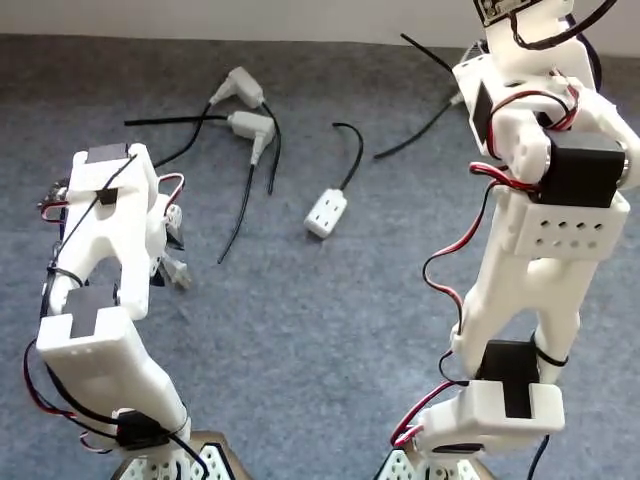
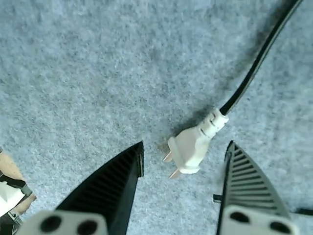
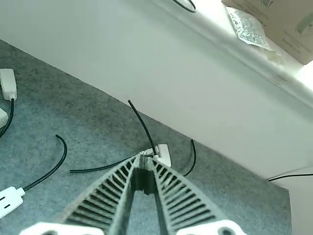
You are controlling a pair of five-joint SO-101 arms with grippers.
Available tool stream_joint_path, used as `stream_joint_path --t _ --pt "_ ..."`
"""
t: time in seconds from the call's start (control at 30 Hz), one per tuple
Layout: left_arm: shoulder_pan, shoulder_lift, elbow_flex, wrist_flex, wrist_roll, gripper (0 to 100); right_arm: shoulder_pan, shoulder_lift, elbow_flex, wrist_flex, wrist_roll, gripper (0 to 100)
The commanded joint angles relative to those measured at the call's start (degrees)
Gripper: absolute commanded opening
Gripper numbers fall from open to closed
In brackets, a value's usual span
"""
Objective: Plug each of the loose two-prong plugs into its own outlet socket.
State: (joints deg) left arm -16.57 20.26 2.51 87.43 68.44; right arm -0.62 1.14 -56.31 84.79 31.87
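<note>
A white two-prong plug (image 2: 190,150) on a black cord lies flat on the grey carpet between the open fingers of my left gripper (image 2: 186,147), which hovers just above it without touching. From above, that gripper (image 1: 172,252) sits at the left with the plug (image 1: 177,272) at its tip. A white outlet socket (image 1: 326,213) on a short black cord lies mid-table. Raised at the far right, my right gripper (image 3: 145,169) is shut on nothing. Another white plug (image 3: 162,154) lies on the carpet beyond its tips.
Two more white cord ends (image 1: 240,86) (image 1: 251,125) with black cords lie at the back left. The socket (image 3: 10,198) also appears in the right wrist view. A white wall (image 3: 146,58) borders the carpet at the back. Bare carpet (image 1: 330,330) separates the arms.
</note>
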Motion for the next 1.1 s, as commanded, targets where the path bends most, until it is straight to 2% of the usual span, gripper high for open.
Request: stream_joint_path --t 0.0,0.13,0.3,0.37,0.47,0.5,0.7,0.8,0.93,1.07 --pt "-0.31 2.77 -0.57 -2.20 0.18 26 -0.48 -2.42 -0.22 0.13 0.79 1.2" --pt "-0.31 7.87 -4.18 -1.23 0.18 26 -0.48 -2.42 -0.22 0.13 0.79 1.2" --pt "-0.22 12.35 -12.62 9.67 -6.07 26 -0.48 -2.42 -0.22 0.13 0.79 1.2" --pt "-0.31 14.20 -15.08 13.10 -8.97 21 -0.48 -2.42 -0.22 0.13 0.79 1.2" --pt "-0.57 17.98 -16.04 13.54 -14.07 9 -0.48 -2.42 -0.22 0.13 0.79 1.2" --pt "-0.57 19.30 -16.13 13.54 -15.30 8 -0.48 -2.42 -0.22 0.13 0.79 1.2" --pt "0.75 24.48 -18.42 13.80 -22.15 6 -0.48 -2.51 -0.22 0.13 0.79 1.2" --pt "1.36 24.57 -20.18 13.80 -24.70 1 -0.48 -2.51 -0.22 0.22 0.79 1.2" --pt "1.10 24.48 -22.46 13.89 -27.34 1 -0.48 -2.51 -0.22 0.22 0.79 1.2" --pt "1.01 24.40 -26.15 13.89 -37.01 1 -0.48 -2.51 -0.22 0.22 0.79 1.2"
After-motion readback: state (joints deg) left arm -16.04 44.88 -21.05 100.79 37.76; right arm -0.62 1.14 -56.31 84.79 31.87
